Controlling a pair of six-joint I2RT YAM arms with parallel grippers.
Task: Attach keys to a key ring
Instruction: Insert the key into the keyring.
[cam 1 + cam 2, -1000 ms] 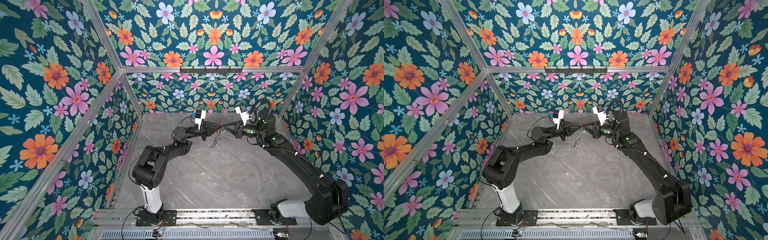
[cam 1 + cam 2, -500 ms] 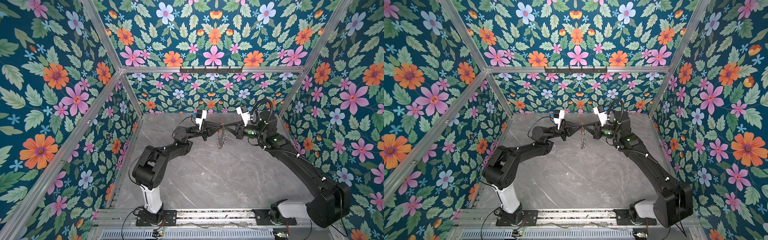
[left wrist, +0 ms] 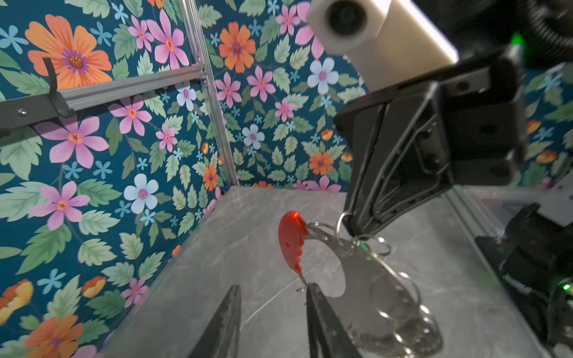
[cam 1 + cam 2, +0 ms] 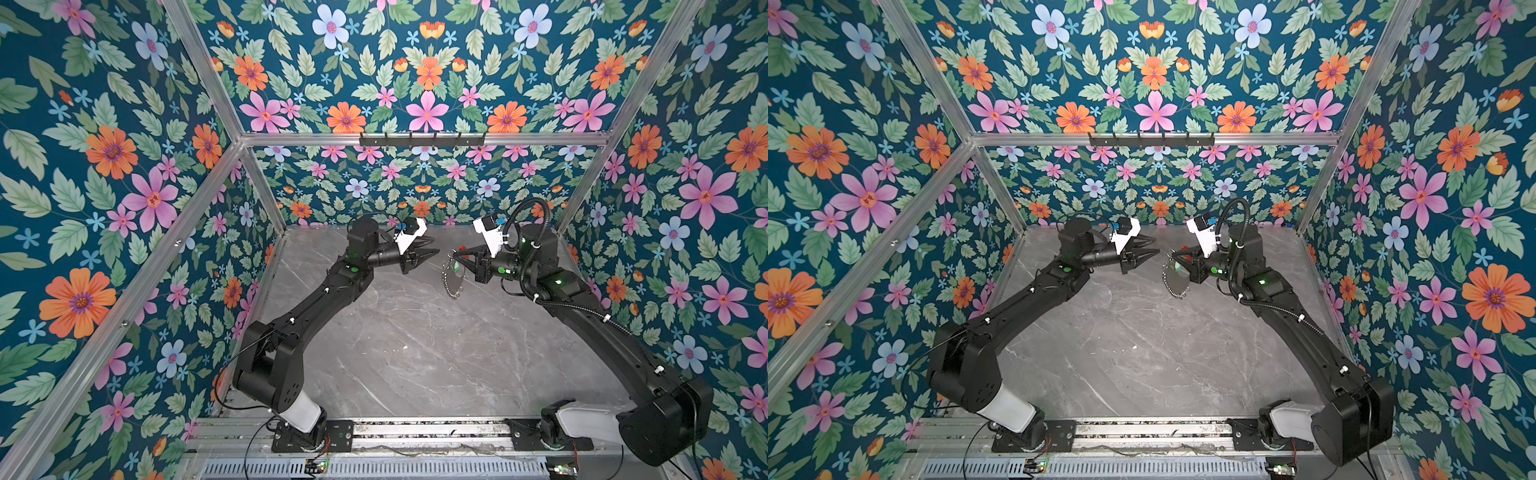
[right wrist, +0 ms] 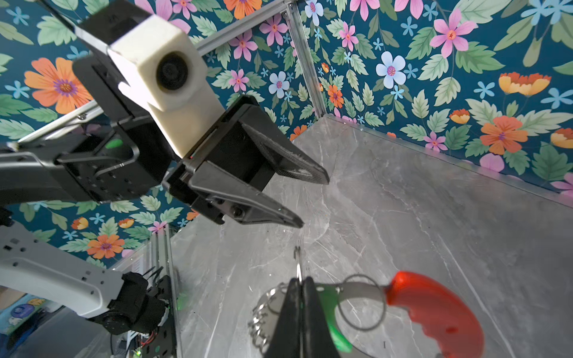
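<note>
grey key ring (image 3: 336,249) carries silver rings (image 3: 412,334) (many)

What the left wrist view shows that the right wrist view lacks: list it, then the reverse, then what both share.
Left wrist only: the right gripper seen from outside, shut on the ring; the hook rail; the own tips of the left gripper, apart.
Right wrist only: the left gripper from outside, jaws open and empty; the left arm's base.
Both: the ring, its red arc, its small rings, the key (only a green sliver in the left wrist view), and the table.
</note>
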